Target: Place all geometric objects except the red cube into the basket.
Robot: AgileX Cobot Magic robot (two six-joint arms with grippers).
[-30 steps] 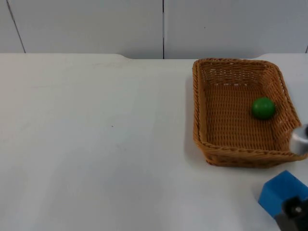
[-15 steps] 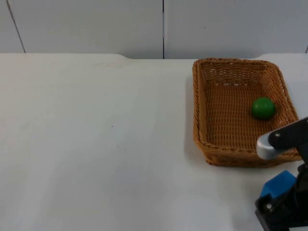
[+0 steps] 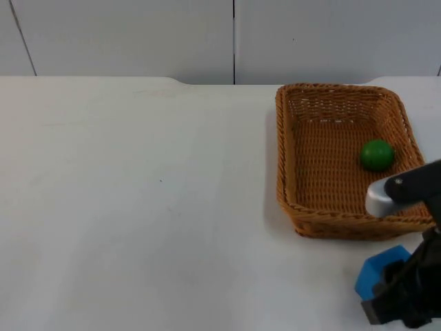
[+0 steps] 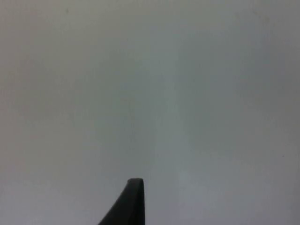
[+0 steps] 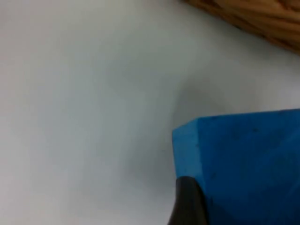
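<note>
My right jaws [image 3: 403,303] at the blue block [image 3: 377,270]

I cannot tell if they pinch it. Block sits against one fingertip, basket [image 3: 284,148] just beyond; a weak grip could drop it. Left jaws [image 4: 133,201] wait over bare worktop [image 3: 138,207].

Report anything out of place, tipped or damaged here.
Nothing stands out. The ball lies in the upright basket; the blue block sits outside it at the right gripper. The left arm waits.

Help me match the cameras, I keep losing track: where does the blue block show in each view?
Top view: blue block on the table's near right edge, below the basket, partly behind the right gripper.
Left wrist view: bare table.
Right wrist view: block against a fingertip.
Shared landmark: the basket rim.
</note>
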